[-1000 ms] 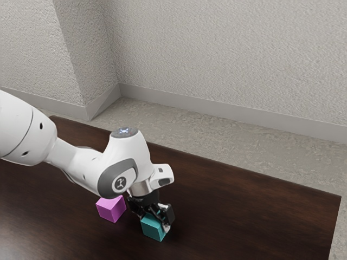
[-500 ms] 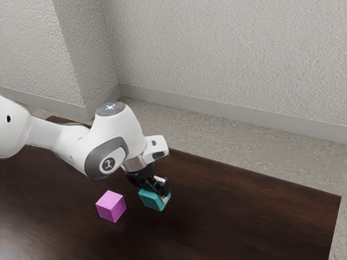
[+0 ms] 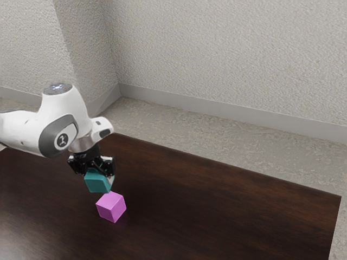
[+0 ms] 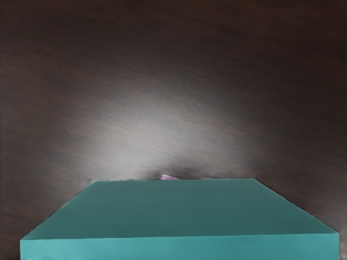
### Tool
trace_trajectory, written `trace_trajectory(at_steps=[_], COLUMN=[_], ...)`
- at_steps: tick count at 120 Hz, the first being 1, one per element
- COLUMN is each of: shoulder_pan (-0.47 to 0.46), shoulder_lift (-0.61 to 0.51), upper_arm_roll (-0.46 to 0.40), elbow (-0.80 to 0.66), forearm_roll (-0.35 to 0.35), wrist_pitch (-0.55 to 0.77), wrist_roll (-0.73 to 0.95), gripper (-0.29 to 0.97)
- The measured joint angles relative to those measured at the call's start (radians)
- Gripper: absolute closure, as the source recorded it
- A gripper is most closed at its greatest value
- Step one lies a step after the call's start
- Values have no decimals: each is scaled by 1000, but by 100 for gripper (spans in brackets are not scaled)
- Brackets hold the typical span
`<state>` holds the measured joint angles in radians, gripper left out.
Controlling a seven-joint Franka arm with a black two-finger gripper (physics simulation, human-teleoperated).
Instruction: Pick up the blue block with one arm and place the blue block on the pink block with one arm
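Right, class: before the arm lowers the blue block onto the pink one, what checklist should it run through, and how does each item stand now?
1. Grip: the jaws clamp the blue block from two sides: ok.
2. Lift: the blue block is off the table: ok.
3. Target: the pink block lies flat, its top bare: ok.
4. Centring over the pink block: cannot tell; a pink sliver peeks past the blue block's edge in the wrist view.
5. Edges squared with each other: cannot tell.

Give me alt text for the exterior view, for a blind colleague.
The gripper holds a blue block in the air, close over a pink block on a dark table. The white arm comes in from the view's left.
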<state>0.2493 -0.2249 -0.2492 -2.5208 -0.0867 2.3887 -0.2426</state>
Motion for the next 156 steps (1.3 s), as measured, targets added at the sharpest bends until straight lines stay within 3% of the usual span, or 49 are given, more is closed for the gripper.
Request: trace_trajectory(at_steps=[48,156], shoulder_pan=[1,-9], shoulder_lift=[90,87], upper_arm_roll=[-4,-26], elbow=[8,0], forearm_roll=[7,5], wrist_pitch=[0,58], wrist_roll=[49,246], gripper=[33,33])
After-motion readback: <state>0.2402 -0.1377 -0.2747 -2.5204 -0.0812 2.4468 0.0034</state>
